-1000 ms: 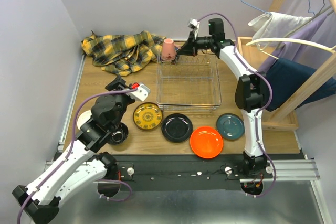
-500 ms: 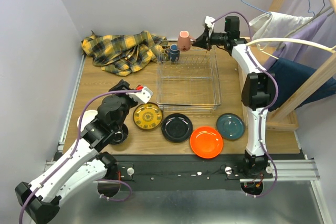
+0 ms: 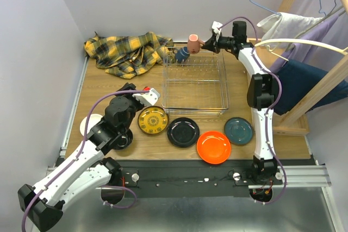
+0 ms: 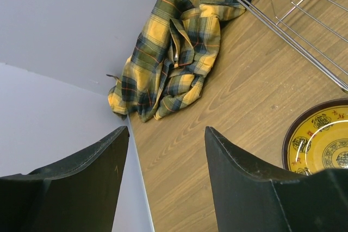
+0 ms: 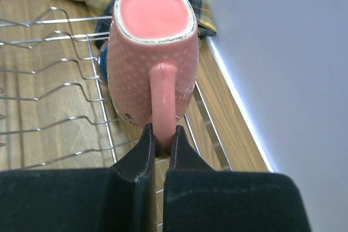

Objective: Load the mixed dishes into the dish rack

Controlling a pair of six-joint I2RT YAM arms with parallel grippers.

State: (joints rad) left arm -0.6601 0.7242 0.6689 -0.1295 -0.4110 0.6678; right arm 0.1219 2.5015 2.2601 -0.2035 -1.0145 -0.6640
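My right gripper [image 3: 204, 43] is shut on the handle of a pink dotted cup [image 3: 193, 40] and holds it in the air over the back edge of the silver wire dish rack [image 3: 196, 85]. In the right wrist view the fingers [image 5: 147, 145] pinch the handle below the cup [image 5: 152, 52]. A blue cup [image 3: 182, 54] leans in the rack's back left corner. Yellow patterned [image 3: 153, 120], black [image 3: 182, 132], orange [image 3: 213, 146] and teal [image 3: 238, 131] plates lie in front of the rack. My left gripper [image 3: 128, 89] is open and empty [image 4: 166, 134] over bare wood left of the yellow plate [image 4: 321, 145].
A yellow plaid cloth [image 3: 128, 51] lies bunched at the back left. A black bowl [image 3: 122, 138] and a pale bowl [image 3: 88, 124] sit under my left arm. A wooden frame with hangers and clothes [image 3: 304, 52] stands to the right. The wall [image 5: 283, 52] is close behind the rack.
My right gripper has moved the pink cup down and to the right, off the blue cup, which now leans in the rack. The left arm has shifted slightly.
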